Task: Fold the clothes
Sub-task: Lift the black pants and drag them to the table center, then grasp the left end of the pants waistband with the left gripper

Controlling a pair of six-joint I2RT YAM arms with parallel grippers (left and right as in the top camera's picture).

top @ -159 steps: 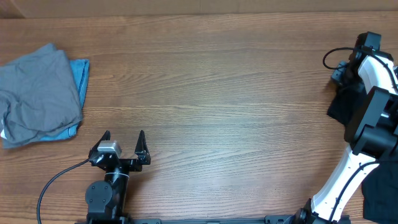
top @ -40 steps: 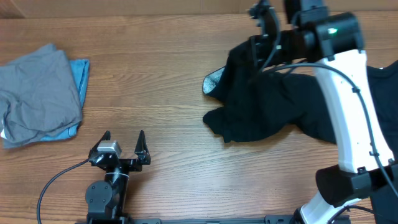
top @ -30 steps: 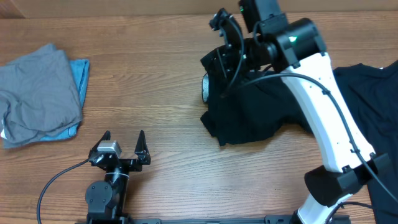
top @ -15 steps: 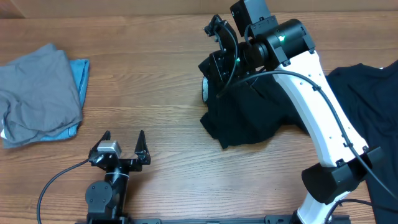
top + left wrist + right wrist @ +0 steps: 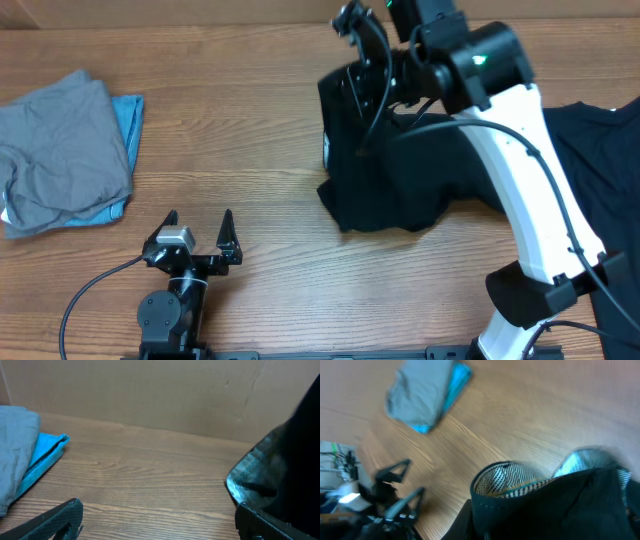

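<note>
The black shorts [image 5: 385, 170] hang from my right gripper [image 5: 362, 72], which is shut on their waistband at the back middle of the table. The lower part of the shorts rests bunched on the wood. In the right wrist view the waistband [image 5: 545, 505] and its checked mesh lining [image 5: 515, 480] show at the lower right. A larger black top [image 5: 600, 140] lies at the right edge. My left gripper [image 5: 198, 228] is open and empty at the front left. The left wrist view shows the shorts [image 5: 295, 460] to the right, beyond the right fingertip [image 5: 265, 525].
A folded grey garment [image 5: 60, 150] lies on a blue one [image 5: 130, 120] at the left edge; both show in the left wrist view [image 5: 15, 460]. A black cable [image 5: 90, 285] runs from the left arm. A cardboard wall [image 5: 150, 395] stands behind the table.
My right arm has swung in from the right edge, dragging the black shorts to the back middle, and has now raised them high. The left arm has not moved.
</note>
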